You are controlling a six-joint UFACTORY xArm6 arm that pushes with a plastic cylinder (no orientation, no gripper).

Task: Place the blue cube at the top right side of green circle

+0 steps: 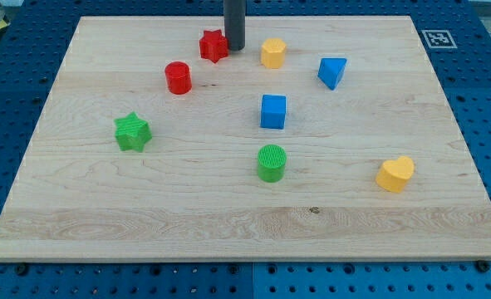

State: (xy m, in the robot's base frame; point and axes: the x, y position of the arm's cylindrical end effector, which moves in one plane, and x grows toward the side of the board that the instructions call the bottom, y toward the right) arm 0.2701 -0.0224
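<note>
My tip (234, 47), a bare rod with no gripper, touched the red star (214, 46); it risked nudging that before reaching the blue cube (272, 111) above the green circle (272, 162).

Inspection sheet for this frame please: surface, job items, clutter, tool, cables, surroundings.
Surface: wooden board, flat, no damage seen.
Job's things: blue cube sits just above the green circle, apart from it, not yet at its top right.
Clutter: red star, red cylinder, green star, blue triangle, yellow hexagon, yellow heart.
Tool: my tip is at the view's top, beside the red star's right, far from the blue cube.
Cables: nothing seen.
Surroundings: blue perforated base; marker tag.
</note>
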